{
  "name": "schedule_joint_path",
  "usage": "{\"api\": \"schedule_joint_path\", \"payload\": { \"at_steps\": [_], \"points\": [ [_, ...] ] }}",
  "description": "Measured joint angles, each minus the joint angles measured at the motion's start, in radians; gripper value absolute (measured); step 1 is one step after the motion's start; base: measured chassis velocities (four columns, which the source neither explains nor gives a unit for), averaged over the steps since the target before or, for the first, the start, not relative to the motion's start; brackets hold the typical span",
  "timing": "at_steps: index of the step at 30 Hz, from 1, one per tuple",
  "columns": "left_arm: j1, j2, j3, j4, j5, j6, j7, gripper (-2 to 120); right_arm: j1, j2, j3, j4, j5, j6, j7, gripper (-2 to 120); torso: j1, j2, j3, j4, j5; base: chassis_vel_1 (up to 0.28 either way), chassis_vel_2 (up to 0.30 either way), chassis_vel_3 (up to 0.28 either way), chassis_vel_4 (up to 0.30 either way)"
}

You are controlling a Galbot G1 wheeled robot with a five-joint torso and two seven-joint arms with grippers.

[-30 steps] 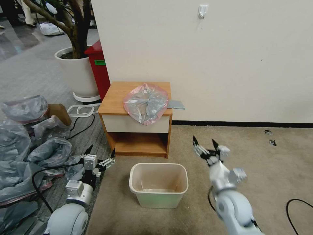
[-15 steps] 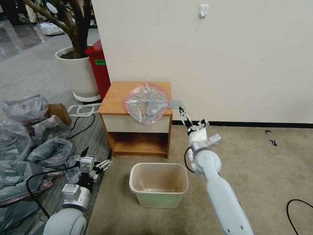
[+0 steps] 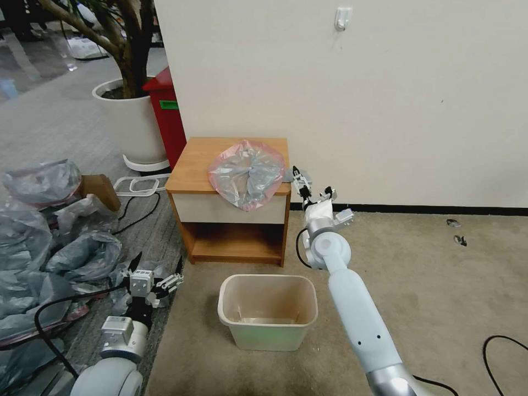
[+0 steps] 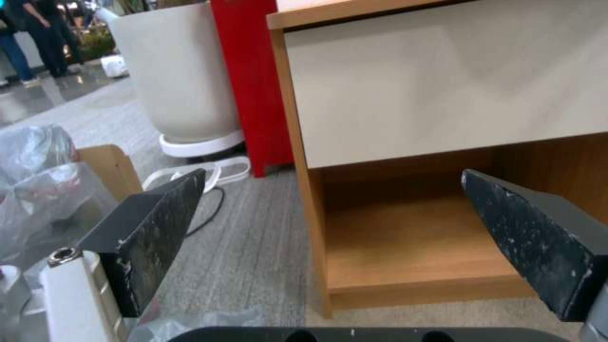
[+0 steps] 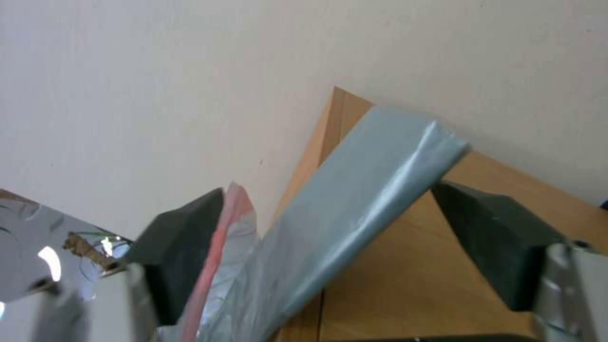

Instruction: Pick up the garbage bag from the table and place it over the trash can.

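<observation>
While parted, right tool [image 3: 312,185] straddles garbage bag [image 3: 247,173] flap off table [image 3: 192,165] edge — left tool [image 3: 157,269] low, parted

An office-like indoor space, set up as a test corner: grey carpet tiles [image 3: 66,126] meet a beige carpet [image 3: 440,286] along a plain cream wall [image 3: 385,99] with a dark baseboard [image 3: 429,209]. A large white planter [image 3: 131,126] holding an indoor tree stands beside a red bin [image 3: 166,115], with a polished lobby floor [image 3: 27,66] behind. Cables [image 3: 498,346] trail across the floor.
</observation>
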Motion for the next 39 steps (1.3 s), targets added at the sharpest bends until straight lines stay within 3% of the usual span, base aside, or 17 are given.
{"api": "schedule_joint_path", "payload": {
  "at_steps": [21,27,32,36,39],
  "points": [
    [-0.005,-0.014,-0.003,0.009,-0.005,-0.003,-0.005,100,0.001,0.025,-0.002,-0.009,-0.034,0.036,-0.030,7,0.000,0.000,0.000,0.0000,0.0001,0.000,0.000,0.000,0.000],
    [-0.010,-0.014,-0.004,0.009,-0.006,-0.003,-0.008,100,-0.009,0.016,-0.023,0.017,-0.034,0.044,-0.018,0,0.000,0.000,0.000,-0.0001,0.0001,0.000,0.000,0.000,0.000],
    [-0.014,-0.024,0.002,0.012,-0.007,-0.011,-0.030,100,-0.042,0.008,-0.076,0.115,-0.038,0.059,0.096,0,0.000,0.000,0.000,0.0002,0.0001,0.000,0.000,0.000,0.000],
    [-0.015,-0.027,0.000,0.005,-0.009,-0.017,-0.039,100,-0.126,-0.039,-0.168,0.317,-0.072,0.028,0.298,0,0.000,0.000,0.000,0.0000,0.0002,0.000,0.000,0.000,0.000],
    [-0.015,-0.026,-0.003,0.001,-0.016,-0.018,-0.040,100,-0.177,-0.066,-0.221,0.408,-0.099,0.013,0.388,0,0.000,0.000,0.000,-0.0001,0.0002,0.000,0.000,0.000,0.000]
  ]
}}
